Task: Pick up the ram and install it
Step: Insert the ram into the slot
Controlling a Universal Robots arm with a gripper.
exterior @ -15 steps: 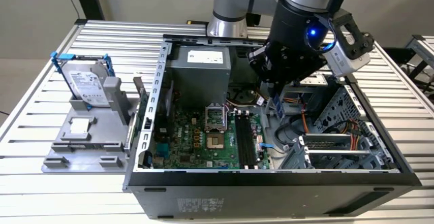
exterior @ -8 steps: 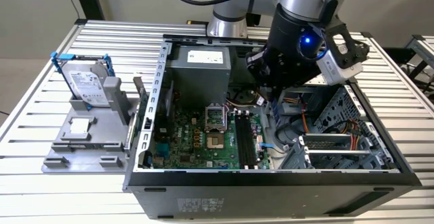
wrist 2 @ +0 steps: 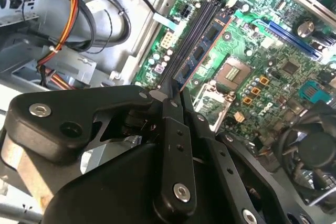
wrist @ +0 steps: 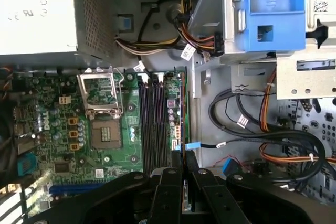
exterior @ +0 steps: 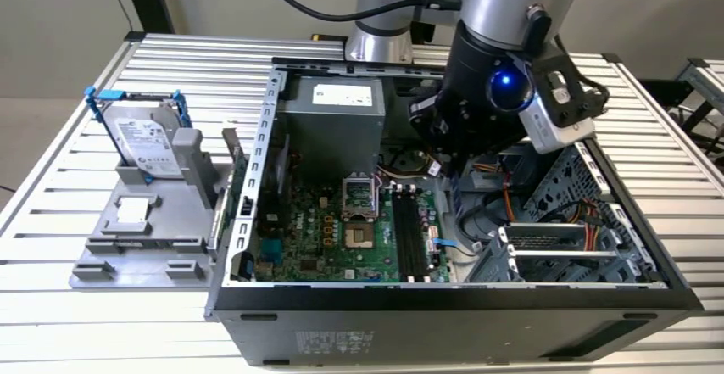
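My gripper (wrist 2: 172,97) is shut on the ram (wrist 2: 202,45), a thin green stick with small dark chips that sticks out past the fingertips. In the first wrist view the ram (wrist: 182,156) shows edge-on between the black fingers (wrist: 169,192). It hangs above the motherboard, just beside the long black memory slots (wrist: 155,124), and is not seated in any of them. In the exterior view the arm's wrist (exterior: 498,86) hovers over the open computer case (exterior: 453,306), behind the memory slots (exterior: 413,234).
A silver hard drive in a blue bracket (exterior: 147,136) stands on a grey fixture (exterior: 136,221) at the exterior view's left. Inside the case are the power supply (exterior: 328,120), the processor socket (wrist: 102,114), loose cables (wrist: 252,129) and a metal drive cage (exterior: 565,247).
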